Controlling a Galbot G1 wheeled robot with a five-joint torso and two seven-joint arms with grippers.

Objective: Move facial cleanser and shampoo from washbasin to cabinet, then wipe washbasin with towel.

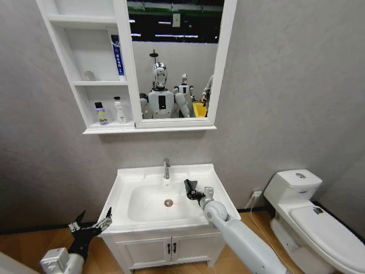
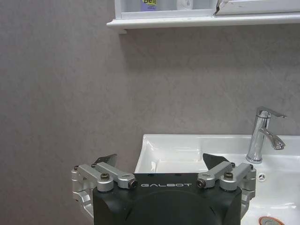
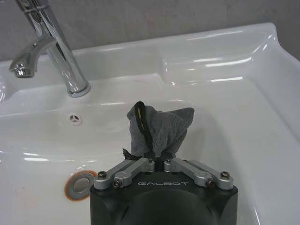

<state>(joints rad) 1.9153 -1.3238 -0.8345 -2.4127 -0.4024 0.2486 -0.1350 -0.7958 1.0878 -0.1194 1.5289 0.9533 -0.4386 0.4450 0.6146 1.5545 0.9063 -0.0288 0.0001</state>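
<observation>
Clamped tight in the right gripper (image 3: 157, 157), a bunched towel (image 3: 161, 129) of nubby grey-black cloth with a thin yellow-stitched edge, held over the glossy oval bowl of the white ceramic washbasin (image 1: 128, 185), to the right of the chrome faucet (image 3: 56, 51) and the metal drain (image 3: 79, 183). Low beside the basin's left front corner, the left gripper (image 1: 94, 225), fingers spread and empty. Up on the cabinet's (image 1: 122, 68) bottom shelf, two small bottles (image 1: 111, 111) standing upright.

Faucet (image 1: 166, 168) behind open bowl (image 1: 149, 202)
</observation>
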